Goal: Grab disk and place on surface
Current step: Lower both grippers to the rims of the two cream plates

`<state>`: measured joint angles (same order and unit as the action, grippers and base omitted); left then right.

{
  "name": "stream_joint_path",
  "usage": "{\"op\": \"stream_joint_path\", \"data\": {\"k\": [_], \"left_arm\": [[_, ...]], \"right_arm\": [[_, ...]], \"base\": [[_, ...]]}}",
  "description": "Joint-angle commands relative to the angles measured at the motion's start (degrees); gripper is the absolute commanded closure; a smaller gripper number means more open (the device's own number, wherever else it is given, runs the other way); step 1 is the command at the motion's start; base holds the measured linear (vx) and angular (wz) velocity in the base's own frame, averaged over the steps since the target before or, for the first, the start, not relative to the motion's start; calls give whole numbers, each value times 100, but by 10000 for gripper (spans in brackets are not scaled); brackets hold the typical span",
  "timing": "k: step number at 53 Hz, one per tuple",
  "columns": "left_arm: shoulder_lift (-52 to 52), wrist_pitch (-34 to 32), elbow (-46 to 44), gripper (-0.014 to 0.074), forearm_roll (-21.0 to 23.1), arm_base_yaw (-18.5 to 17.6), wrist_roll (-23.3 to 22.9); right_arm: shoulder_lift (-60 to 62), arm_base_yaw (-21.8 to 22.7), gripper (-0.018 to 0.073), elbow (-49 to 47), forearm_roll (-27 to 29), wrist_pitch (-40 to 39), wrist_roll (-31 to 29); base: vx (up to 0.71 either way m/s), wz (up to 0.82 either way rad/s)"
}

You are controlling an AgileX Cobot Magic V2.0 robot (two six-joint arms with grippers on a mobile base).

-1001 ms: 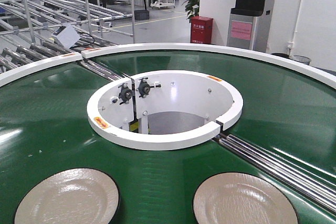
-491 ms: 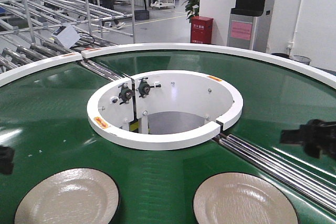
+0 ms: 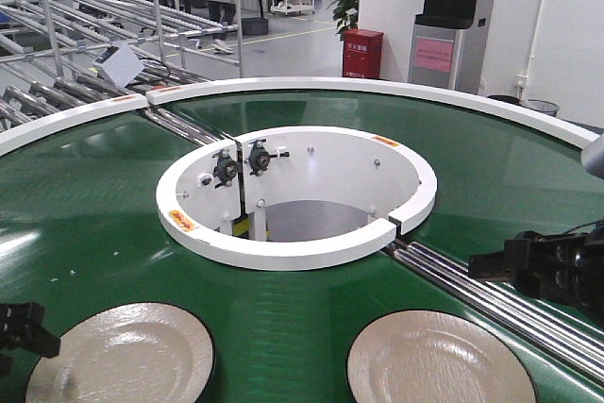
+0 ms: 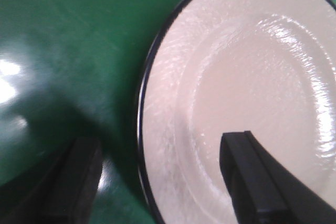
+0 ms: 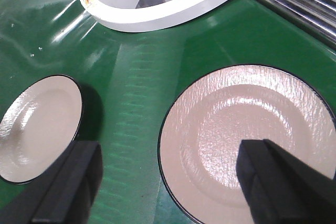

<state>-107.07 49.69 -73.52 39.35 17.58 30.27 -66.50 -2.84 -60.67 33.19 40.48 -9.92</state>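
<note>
Lying flat on belt (image 3: 85, 214), left disk (image 3: 121, 354) and right disk (image 3: 439, 361) are seen. Jaws parted, left gripper (image 4: 157, 142) is held near left disk's rim; jaws likewise parted, right gripper (image 5: 168, 150) is held near right disk.

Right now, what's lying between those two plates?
Nothing: only bare green belt separates the left plate from the right plate, clearest in the right wrist view.

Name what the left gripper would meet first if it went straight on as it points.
Probably the left plate: the open left gripper straddles its dark rim, one side over the plate, the other over the green belt. Height above it is unclear.
</note>
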Motion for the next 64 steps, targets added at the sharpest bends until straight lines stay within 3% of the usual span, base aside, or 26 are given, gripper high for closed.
{"op": "stream_joint_path", "data": {"k": [1, 6, 14, 20, 25, 26, 27, 29, 31, 38, 48, 49, 51, 57, 64], "left_arm": [[-2, -4, -183, 23, 454, 5, 281], [-235, 82, -183, 23, 673, 5, 555], [-509, 302, -183, 34, 1559, -69, 1114], [-646, 415, -183, 104, 1881, -255, 1356], [-734, 388, -183, 282, 1881, -383, 1356], [-734, 374, -183, 365, 1894, -396, 1350], [-734, 374, -183, 387, 1900, -403, 1350], [-743, 374, -183, 549, 2003, -402, 1350], [-743, 382, -183, 608, 2108, -402, 1357], [-691, 554, -194, 607, 2443, -387, 1357], [-501, 883, -194, 606, 3125, -383, 1357], [-371, 1048, -194, 606, 3549, -376, 1357], [-322, 1130, -194, 606, 3738, -376, 1357], [-248, 1336, -280, 606, 4161, -376, 1357], [-248, 1620, -434, 606, 4648, -376, 1357]], "right_arm": [[107, 30, -14, -214, 149, -274, -100], [107, 30, -14, -214, 149, -274, -100], [107, 30, -14, -214, 149, -290, -100], [107, 30, -14, -214, 91, -303, -100], [107, 30, -14, -214, 14, -275, -94], [107, 30, -14, -214, 8, -274, -94], [107, 30, -14, -214, 1, -258, -86], [107, 32, -14, -214, -18, -255, -73], [107, 32, -14, -214, -63, -255, -41], [39, 138, -14, -214, -328, -217, 322], [-377, 1153, -14, -214, -50, 170, 335], [-781, 1867, -14, -214, 332, 500, -165], [-1003, 2120, -14, -214, 509, 606, -406], [-1498, 2424, -14, -214, 892, 586, -1020], [-2099, 2420, -14, -214, 1171, 421, -1659]], "base": [[0, 0], [0, 0], [0, 0], [0, 0], [0, 0], [0, 0], [0, 0], [0, 0], [0, 0], [0, 0], [0, 0], [0, 0], [0, 0], [0, 0], [0, 0]]}}
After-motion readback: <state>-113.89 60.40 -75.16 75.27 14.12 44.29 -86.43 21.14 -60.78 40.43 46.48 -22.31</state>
